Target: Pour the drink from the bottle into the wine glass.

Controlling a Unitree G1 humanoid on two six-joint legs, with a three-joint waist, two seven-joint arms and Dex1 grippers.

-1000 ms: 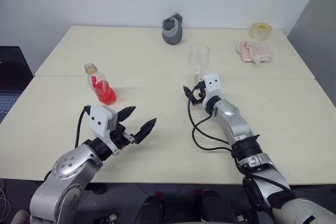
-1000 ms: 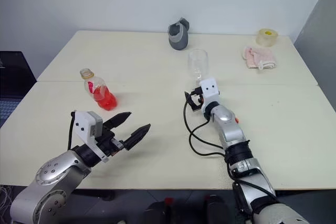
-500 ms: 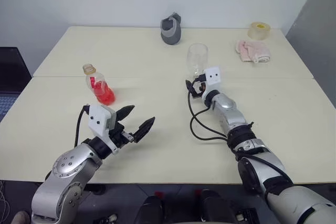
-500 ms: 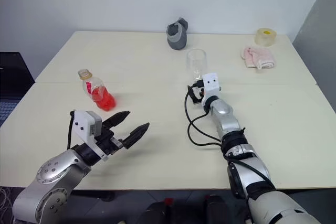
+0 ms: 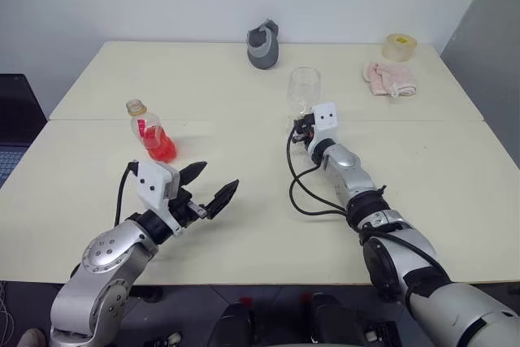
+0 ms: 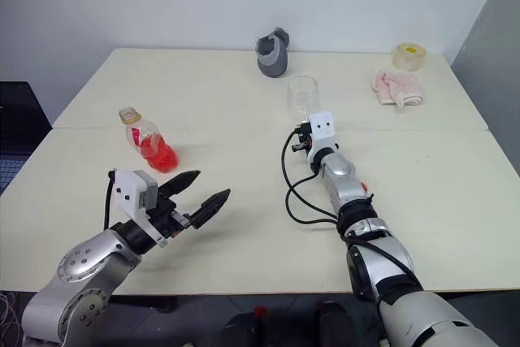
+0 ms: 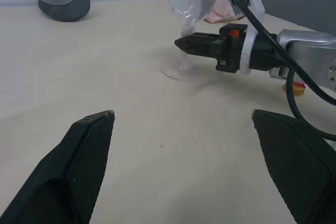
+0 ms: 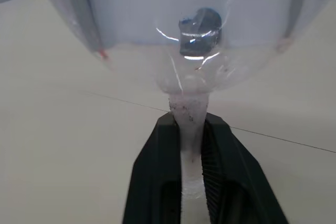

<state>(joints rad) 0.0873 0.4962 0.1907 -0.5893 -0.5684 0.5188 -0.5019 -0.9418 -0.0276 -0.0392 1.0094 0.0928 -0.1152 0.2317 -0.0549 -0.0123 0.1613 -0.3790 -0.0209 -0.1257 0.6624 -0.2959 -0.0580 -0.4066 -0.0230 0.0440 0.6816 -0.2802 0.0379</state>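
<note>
At the centre of the head view, just above the seam between the two tabletops, my right gripper is closed on the stem of the wine glass; my right wrist view shows the two black fingers pressed against either side of the thin stem, directly under the empty bowl. The glass stands upright with its foot on the table.

In the lower left of the head view, my left gripper hangs above the near tabletop with its fingers spread wide and nothing between them. My left wrist view looks across the table at the glass and at my right gripper clamped on its stem.

The bottle stands upright in the left part of the head view, above my left gripper and apart from it, with the drink red in its round base.

Along the upper edge of the table sit a grey cup-like object, a pink cloth and a roll of tape.
</note>
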